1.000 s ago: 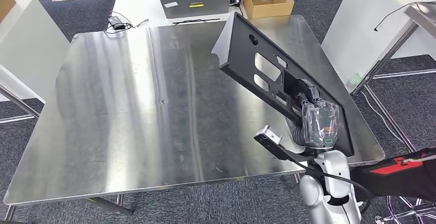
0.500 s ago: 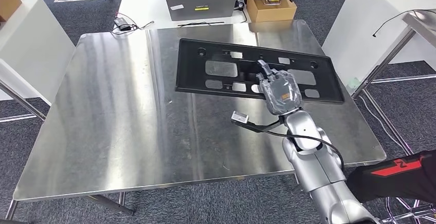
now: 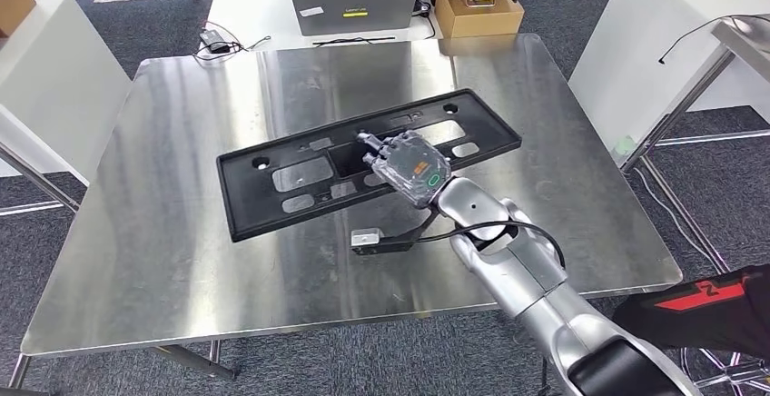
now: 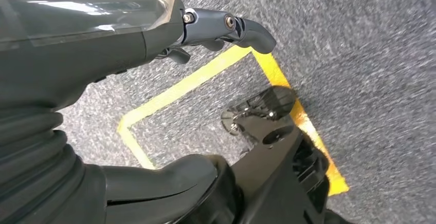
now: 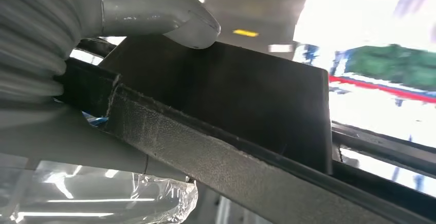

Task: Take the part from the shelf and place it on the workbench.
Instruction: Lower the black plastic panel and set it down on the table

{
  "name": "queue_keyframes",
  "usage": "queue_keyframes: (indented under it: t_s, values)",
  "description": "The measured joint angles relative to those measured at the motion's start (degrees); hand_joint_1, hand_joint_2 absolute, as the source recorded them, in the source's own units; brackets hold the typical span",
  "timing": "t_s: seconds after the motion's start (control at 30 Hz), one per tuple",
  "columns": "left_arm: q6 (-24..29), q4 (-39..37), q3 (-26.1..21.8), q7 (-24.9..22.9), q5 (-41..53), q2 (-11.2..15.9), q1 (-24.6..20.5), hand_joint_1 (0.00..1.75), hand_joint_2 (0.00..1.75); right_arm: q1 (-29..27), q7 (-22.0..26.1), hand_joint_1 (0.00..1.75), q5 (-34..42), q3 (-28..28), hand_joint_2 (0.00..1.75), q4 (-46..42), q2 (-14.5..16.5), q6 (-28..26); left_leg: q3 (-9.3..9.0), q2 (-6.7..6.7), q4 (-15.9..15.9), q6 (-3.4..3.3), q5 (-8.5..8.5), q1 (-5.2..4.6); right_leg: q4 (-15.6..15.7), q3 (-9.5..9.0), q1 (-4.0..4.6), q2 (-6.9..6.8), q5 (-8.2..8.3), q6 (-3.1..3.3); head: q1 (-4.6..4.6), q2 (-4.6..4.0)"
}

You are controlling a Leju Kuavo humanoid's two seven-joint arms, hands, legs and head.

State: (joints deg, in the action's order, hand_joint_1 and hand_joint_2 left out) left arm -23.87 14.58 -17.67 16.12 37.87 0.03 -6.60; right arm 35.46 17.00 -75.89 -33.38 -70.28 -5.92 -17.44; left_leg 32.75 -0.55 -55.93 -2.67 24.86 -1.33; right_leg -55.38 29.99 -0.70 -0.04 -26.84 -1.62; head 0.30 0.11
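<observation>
Long black part [image 3: 300, 178] with cutouts, lying slantwise across steel workbench [image 3: 182, 232]

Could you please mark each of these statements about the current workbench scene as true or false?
1. The right hand holds the black part over the steel workbench. True.
2. The part stands upright on one end. False: it lies long and nearly flat, running diagonally across the workbench.
3. A laptop sits on the white table beyond the workbench. True.
4. The left hand also grips the part. False: it hangs over grey carpet marked with yellow tape, holding nothing.
5. A cardboard box stands beside the laptop. True.
</observation>
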Motion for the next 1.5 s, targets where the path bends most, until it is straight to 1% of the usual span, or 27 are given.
queue_keyframes:
  t_s: [0.07, 0.2, 0.47, 0.87, 0.97, 1.1, 1.27, 1.33, 1.37, 1.43, 1.5]
  values:
    - [0.00, 0.00, -0.01, 0.40, -0.02, 0.20, -0.08, 0.00, 1.75, 0.03, 0.17, 1.75, 0.99, -1.42, 1.75, -0.67, 0.32, 0.58, 0.01, -0.01, 0.00, 0.00, 0.00, 0.00, 0.00, 0.01, 0.00, 0.00, 0.00, 0.00, 0.00, 0.00]
    - [0.00, 0.00, 0.01, 0.71, -0.03, 0.37, -0.07, 0.00, 1.75, 0.09, 0.17, 0.00, 1.38, -3.31, 0.00, -1.64, 0.71, 1.06, 0.04, -0.02, 0.00, 0.00, 0.00, 0.00, 0.00, 0.02, 0.00, 0.00, 0.00, 0.00, 0.00, 0.00]
    - [0.00, 0.00, -0.01, 0.49, -0.09, 0.87, 0.32, 0.00, 1.75, 0.28, -3.84, 0.00, -0.19, -5.97, 0.00, -2.54, 1.19, 2.29, 0.05, -0.04, -0.01, 0.00, 0.00, -0.02, 0.00, 0.02, -0.02, -0.02, 0.00, 0.00, 0.01, 0.00]
    - [0.00, -0.02, -0.02, 0.47, -0.15, 1.04, 0.64, 0.00, 1.75, 0.35, -4.61, 0.00, -0.45, -7.07, 0.00, -2.56, 1.38, 2.35, 0.05, -0.03, -0.02, 0.00, 0.00, -0.02, 0.00, 0.03, -0.02, -0.01, 0.00, 0.00, 0.01, 0.00]
    - [0.00, -0.02, -0.10, 0.49, -0.50, 1.04, 0.72, 0.00, 1.75, 0.37, -6.02, 0.00, -1.43, -7.10, 0.00, -2.55, 1.50, 3.50, 0.05, -0.03, -0.01, 0.00, 0.00, -0.02, 0.00, 0.02, -0.02, -0.01, 0.00, 0.00, 0.01, 0.00]
    - [0.00, -0.02, -0.70, 0.98, -1.51, 0.97, 1.17, 0.00, 0.00, 0.39, -11.90, 0.00, -2.80, -6.76, 0.00, -2.39, 2.44, 8.53, 0.06, -0.02, -0.01, 0.00, 0.00, -0.02, 0.00, 0.03, -0.02, -0.01, 0.00, 0.00, 0.01, 0.00]
    - [0.00, -0.05, -1.49, 1.32, -1.96, 0.72, 1.91, 0.00, 0.00, 0.38, -17.43, 0.00, -2.17, -4.56, 0.00, -1.39, 4.12, 13.83, 0.07, -0.04, -0.01, 0.00, 0.00, -0.02, 0.01, 0.06, -0.02, -0.01, 0.00, 0.00, 0.01, 0.00]
    - [0.00, -0.07, -1.87, 1.18, -2.08, 0.64, 2.02, 0.00, 0.00, 0.27, -20.21, 0.00, -1.85, -3.45, 0.00, -0.88, 4.55, 17.15, 0.08, -0.04, -0.01, 0.00, 0.00, -0.02, 0.01, 0.06, -0.02, -0.01, -0.01, 0.00, 0.01, 0.00]
    - [0.00, -0.08, -2.04, 1.00, -2.20, 0.62, 2.04, 0.00, 0.00, 0.14, -22.28, 0.00, -1.67, -2.73, 0.00, -0.63, 4.80, 19.42, 0.08, -0.04, -0.01, 0.00, 0.00, -0.02, 0.01, 0.06, -0.02, -0.01, -0.01, 0.00, 0.01, 0.00]
    - [0.00, -0.09, -2.43, 0.42, -2.45, 0.61, 2.09, 0.00, 0.00, -0.21, -28.00, 0.00, -1.74, -0.83, 0.00, -0.02, 5.38, 24.60, 0.08, -0.04, -0.02, -0.01, 0.00, -0.02, 0.01, 0.06, -0.03, -0.02, -0.01, 0.00, 0.01, 0.00]
    - [0.00, -0.11, -2.93, 0.02, -2.66, 0.56, 2.35, 0.00, 0.00, -0.79, -33.53, 0.00, -2.24, 1.62, 0.00, 0.53, 5.69, 27.68, 0.08, -0.04, -0.02, -0.01, 0.01, -0.03, 0.01, 0.06, -0.03, -0.02, -0.01, 0.00, 0.01, 0.00]
